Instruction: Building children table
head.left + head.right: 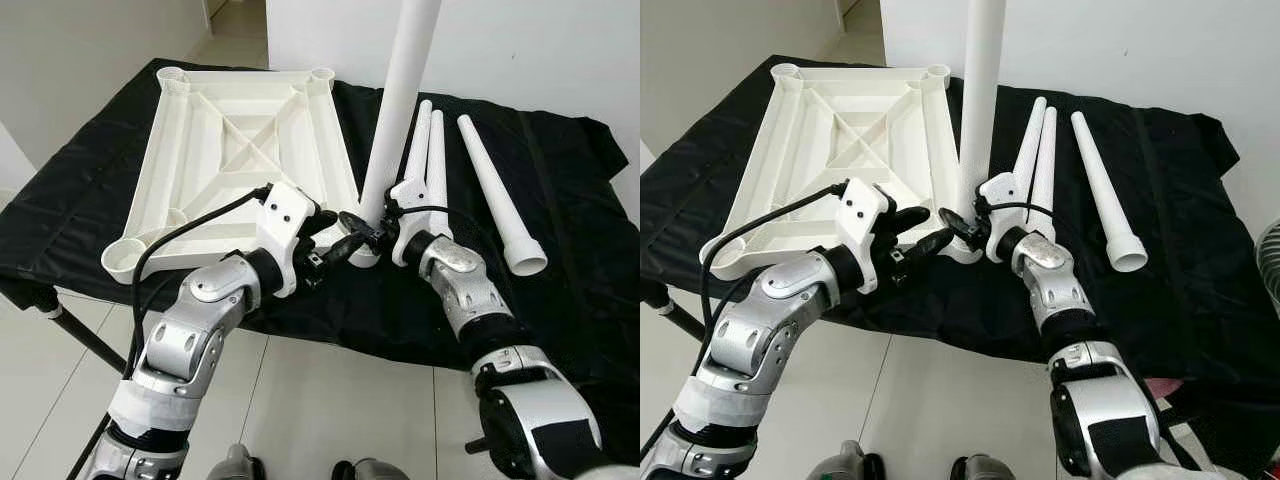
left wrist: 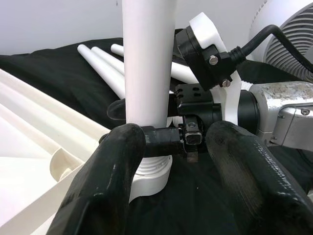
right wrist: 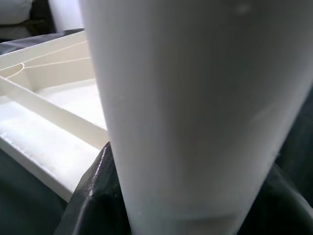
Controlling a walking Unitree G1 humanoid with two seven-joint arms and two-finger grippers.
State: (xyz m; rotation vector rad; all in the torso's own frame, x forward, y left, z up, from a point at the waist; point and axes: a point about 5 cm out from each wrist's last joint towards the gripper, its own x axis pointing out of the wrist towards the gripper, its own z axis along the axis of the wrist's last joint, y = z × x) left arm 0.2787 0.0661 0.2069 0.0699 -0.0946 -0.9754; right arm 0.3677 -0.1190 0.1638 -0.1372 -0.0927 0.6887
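1. An upright white table leg (image 1: 398, 110) is gripped near its base by the right claw (image 1: 368, 232).
2. The left claw (image 1: 340, 232) is held open just beside it.
3. The leg's foot is set at the upturned tabletop (image 1: 240, 150) corner on the black-draped desk (image 1: 560, 200).
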